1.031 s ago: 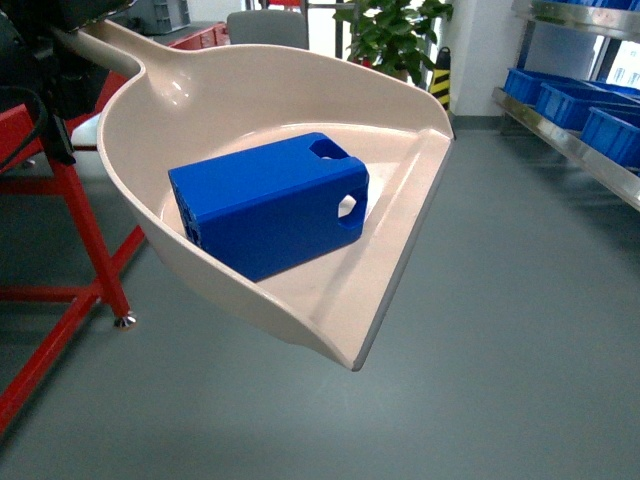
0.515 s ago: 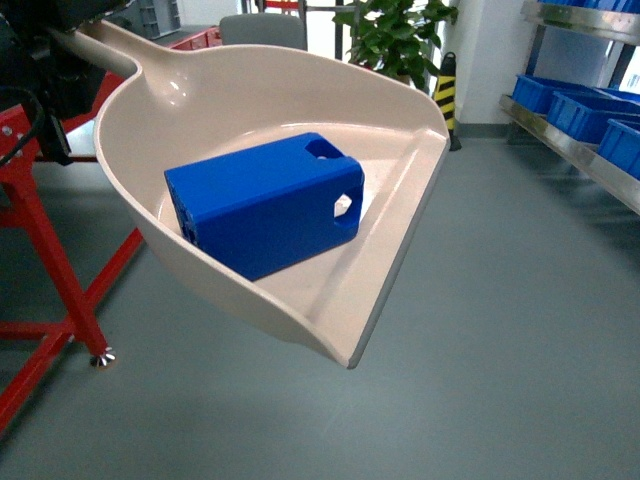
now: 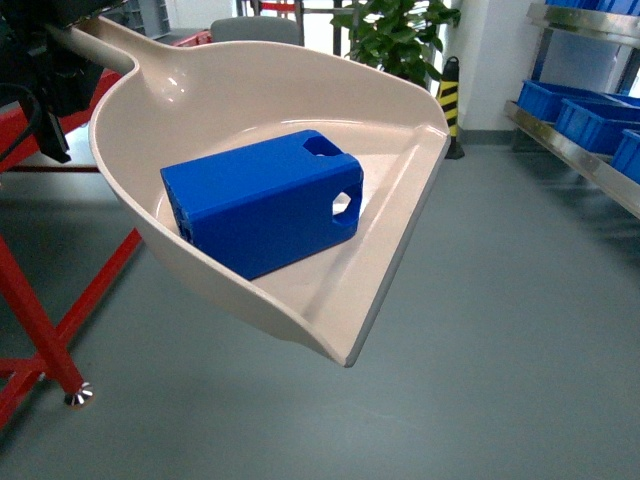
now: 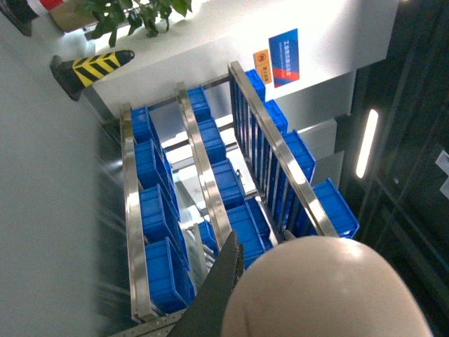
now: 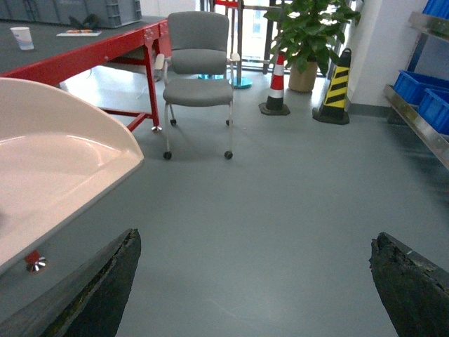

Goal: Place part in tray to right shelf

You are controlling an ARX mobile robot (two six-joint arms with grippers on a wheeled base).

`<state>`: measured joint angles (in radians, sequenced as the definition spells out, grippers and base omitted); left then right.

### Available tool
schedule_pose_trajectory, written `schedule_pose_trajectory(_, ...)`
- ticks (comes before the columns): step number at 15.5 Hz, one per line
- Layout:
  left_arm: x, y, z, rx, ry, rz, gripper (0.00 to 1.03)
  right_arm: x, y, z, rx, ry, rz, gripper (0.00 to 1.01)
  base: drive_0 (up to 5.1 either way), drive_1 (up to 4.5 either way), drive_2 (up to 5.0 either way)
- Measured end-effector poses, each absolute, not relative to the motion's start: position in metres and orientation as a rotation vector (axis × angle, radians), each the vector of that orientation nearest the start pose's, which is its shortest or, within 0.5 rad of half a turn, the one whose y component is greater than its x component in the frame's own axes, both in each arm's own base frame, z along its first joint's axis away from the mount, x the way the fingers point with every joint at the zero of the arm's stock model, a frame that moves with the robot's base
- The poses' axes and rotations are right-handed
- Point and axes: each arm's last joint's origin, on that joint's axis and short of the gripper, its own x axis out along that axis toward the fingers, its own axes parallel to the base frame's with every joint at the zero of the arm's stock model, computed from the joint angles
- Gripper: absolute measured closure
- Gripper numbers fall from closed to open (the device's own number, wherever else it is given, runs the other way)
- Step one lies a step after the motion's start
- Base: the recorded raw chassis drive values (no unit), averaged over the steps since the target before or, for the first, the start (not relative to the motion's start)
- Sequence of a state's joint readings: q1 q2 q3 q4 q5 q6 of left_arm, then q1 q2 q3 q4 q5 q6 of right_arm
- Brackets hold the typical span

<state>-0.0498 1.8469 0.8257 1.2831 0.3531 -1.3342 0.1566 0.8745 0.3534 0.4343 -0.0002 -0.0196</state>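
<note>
The beige tray [image 3: 260, 100] hangs in the air in front of me, its open lip toward the lower right. The blue part [image 3: 262, 200] lies on its side in it, round holes toward the lip. The handle runs up to the top left, into the dark left arm [image 3: 35, 70]. In the left wrist view my left gripper [image 4: 259, 242] is shut on the tray [image 4: 330, 291], with one dark finger [image 4: 221, 284] beside the beige plastic. My right gripper [image 5: 252, 281] is open and empty over the grey floor, right of the tray [image 5: 56, 168]. The right shelf [image 3: 585, 155] shows at the right edge.
Blue crates [image 3: 585, 105] sit on the shelf. A red table frame [image 3: 40, 320] stands at the left. A grey chair [image 5: 198, 81], striped cones [image 5: 337, 88] and a potted plant [image 3: 395, 35] are further back. Grey floor [image 3: 500, 330] stretches toward the shelf.
The whole scene has shifted in the head view: the red frame's foot slid down and left, the shelf edged right. The tray and part kept their place in front of the camera.
</note>
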Motion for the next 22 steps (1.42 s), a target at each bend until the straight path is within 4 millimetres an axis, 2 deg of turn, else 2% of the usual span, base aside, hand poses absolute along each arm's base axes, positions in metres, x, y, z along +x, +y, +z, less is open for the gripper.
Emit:
schedule_pose_trajectory(2, 0.3618, -0.0281, 0.2044, -1.267, 0.049, -0.512, 0.91, 0.1871, 0.0295, 0.2278, -0.026, 0.084, 0.158, 0.03, -0.2, 4.05, -4.5)
schedule_pose_trajectory(22, 0.3622, -0.028, 0.2038, -1.267, 0.048, -0.507, 0.91, 0.1871, 0.0295, 0.2274, -0.027, 0.089, 0.157, 0.03, -1.7, -1.67, -1.7)
